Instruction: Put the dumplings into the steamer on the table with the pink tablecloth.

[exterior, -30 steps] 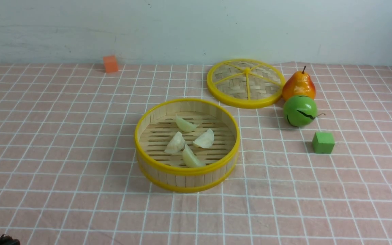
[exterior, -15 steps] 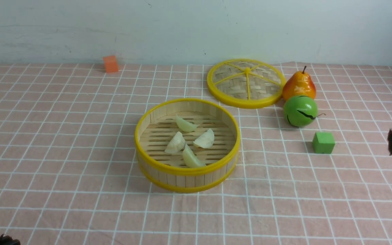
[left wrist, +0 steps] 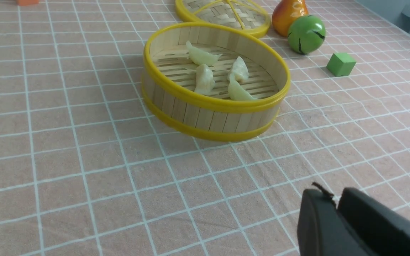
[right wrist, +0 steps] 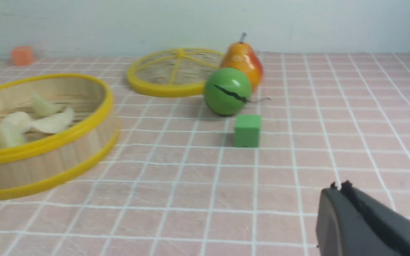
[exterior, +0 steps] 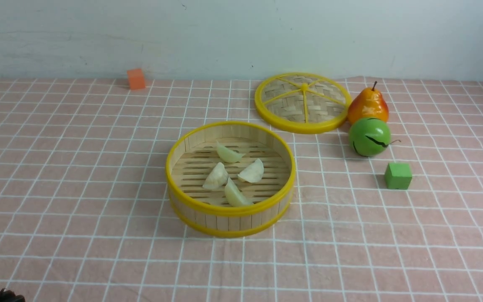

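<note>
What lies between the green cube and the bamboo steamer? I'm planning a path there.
Nothing: in the front view only bare pink grid tablecloth separates the small green cube from the round yellow-rimmed bamboo steamer.

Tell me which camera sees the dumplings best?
The left wrist view: all four dumplings show sharp and close, lying on the steamer floor. The front view shows all four too, only smaller. The right wrist view is blurred and the steamer is cut off at the edge, so they blend together.
</note>
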### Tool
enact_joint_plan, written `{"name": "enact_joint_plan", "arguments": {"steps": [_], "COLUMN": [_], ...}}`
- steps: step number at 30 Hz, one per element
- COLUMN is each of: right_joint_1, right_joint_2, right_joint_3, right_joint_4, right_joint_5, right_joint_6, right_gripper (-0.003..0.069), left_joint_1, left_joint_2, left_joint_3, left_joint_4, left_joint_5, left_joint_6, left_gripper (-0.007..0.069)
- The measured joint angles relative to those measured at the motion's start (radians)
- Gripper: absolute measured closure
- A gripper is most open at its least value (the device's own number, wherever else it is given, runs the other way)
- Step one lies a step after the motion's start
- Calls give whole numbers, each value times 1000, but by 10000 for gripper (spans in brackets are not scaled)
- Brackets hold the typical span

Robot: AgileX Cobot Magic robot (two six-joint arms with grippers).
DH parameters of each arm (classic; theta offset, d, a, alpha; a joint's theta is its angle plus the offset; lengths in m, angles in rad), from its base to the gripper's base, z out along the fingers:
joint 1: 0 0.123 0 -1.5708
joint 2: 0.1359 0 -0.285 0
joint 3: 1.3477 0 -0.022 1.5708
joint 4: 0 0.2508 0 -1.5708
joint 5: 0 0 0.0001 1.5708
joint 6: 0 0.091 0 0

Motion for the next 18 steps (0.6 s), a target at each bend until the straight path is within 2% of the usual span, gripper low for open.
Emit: {"name": "enact_joint_plan", "arguments": {"steps": [5,11,18], "right_joint_1": [-78,-80,-80], "right_joint_2": [-59,-59,-59], "right_joint_3": [57,51,48], "right_joint_4": [-28,-42,-42], "right_joint_5": [89,168,183], "right_joint_6": [28,28,28], "right_gripper": [680,680,680], "left_joint_1": [0,0,0], "left_joint_2": [0,0,0], "left_joint_3": [0,0,0], "left_joint_4": [-3,-3,-3], "left_joint_5": [0,0,0], "left_joint_6": [0,0,-2], "left_gripper": [545,539,533]}}
